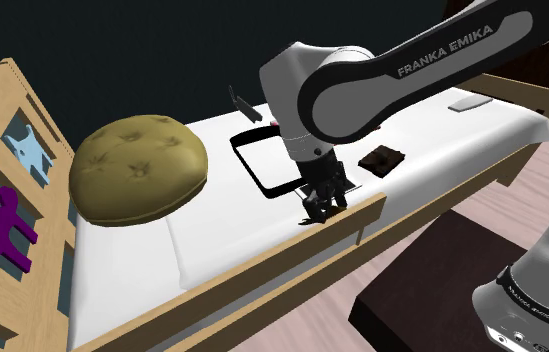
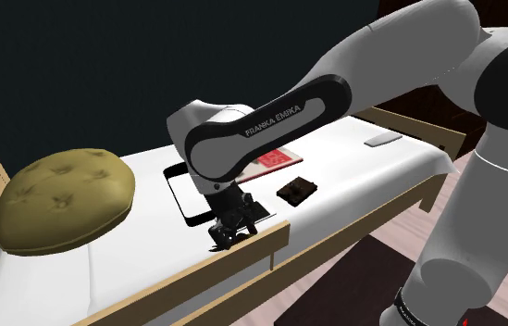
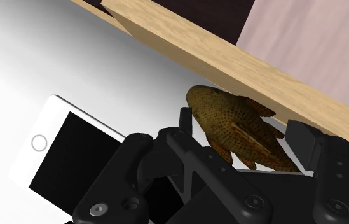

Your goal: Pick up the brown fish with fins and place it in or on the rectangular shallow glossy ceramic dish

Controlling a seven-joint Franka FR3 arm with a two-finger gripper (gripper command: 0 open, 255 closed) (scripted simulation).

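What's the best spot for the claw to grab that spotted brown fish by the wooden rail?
Probably its thick middle, just behind the head, coming straight down. The fish lies flat on the white bed close to the rail; its fins are thin and its tail tapers, offering poorer hold.

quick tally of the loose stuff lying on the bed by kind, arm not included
olive cushion: 1
black-rimmed dish: 1
brown fish: 1
white phone: 1
dark brown block: 1
red flat item: 1
grey flat item: 1
thin dark item: 1
total: 8
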